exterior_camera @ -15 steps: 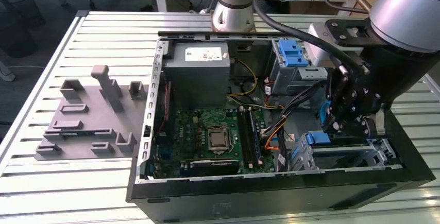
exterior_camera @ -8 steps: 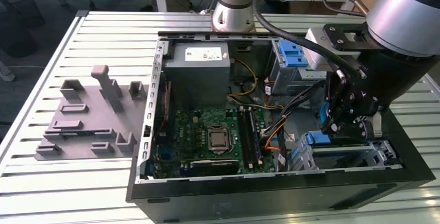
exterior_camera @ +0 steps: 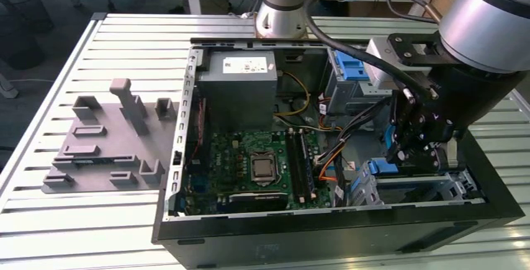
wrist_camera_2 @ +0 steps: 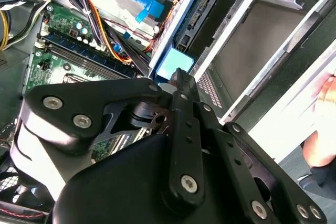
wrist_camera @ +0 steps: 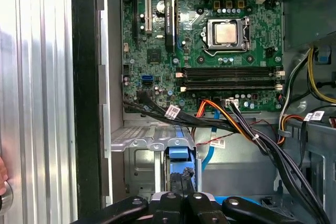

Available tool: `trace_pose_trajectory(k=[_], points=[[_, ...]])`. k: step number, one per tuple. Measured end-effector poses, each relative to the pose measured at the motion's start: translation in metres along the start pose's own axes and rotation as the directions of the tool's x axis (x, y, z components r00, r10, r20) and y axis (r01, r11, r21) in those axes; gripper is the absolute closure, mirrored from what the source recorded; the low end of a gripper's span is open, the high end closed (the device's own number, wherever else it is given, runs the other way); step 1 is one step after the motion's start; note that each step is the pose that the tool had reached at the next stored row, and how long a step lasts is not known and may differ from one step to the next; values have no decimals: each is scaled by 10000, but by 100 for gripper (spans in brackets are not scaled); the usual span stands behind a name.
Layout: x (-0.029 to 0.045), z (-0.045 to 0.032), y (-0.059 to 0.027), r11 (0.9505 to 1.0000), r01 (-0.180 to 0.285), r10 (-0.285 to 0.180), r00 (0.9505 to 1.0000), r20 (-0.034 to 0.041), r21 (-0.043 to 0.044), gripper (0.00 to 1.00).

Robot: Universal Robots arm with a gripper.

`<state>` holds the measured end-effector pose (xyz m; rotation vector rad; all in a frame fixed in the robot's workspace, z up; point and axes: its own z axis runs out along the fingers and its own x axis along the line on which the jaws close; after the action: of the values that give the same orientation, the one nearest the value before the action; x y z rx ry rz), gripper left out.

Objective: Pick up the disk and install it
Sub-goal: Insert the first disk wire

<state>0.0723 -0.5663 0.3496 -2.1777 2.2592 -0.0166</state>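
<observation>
The disk (wrist_camera: 178,153), a flat silver hard drive w/ blue plastic rails, sits edge-on inside the silver sheet-metal drive cage (wrist_camera: 137,142). The black robot gripper (wrist_camera: 181,174) is at its blue end, at the cage mouth. The claw is shut, not clamped on it. Prob. dense, stiff, slick-faced and shock-sensitive; rails flex, so hold across rail edges, not the faces. Label, connector and seating depth are hidden by the cage. A black/orange cable bundle (wrist_camera: 236,127) runs just beside the cage.

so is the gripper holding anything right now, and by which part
No, nothing. The gripper is right at the blue end of the disk, which sits in the silver cage, but it is shut and does not have hold of it.
</observation>
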Motion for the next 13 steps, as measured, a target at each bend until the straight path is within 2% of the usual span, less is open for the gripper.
trace_pose_trajectory(k=[13], points=[[-5, 9, -134, 10000, -1, 1, 10000, 2, 0, 89]])
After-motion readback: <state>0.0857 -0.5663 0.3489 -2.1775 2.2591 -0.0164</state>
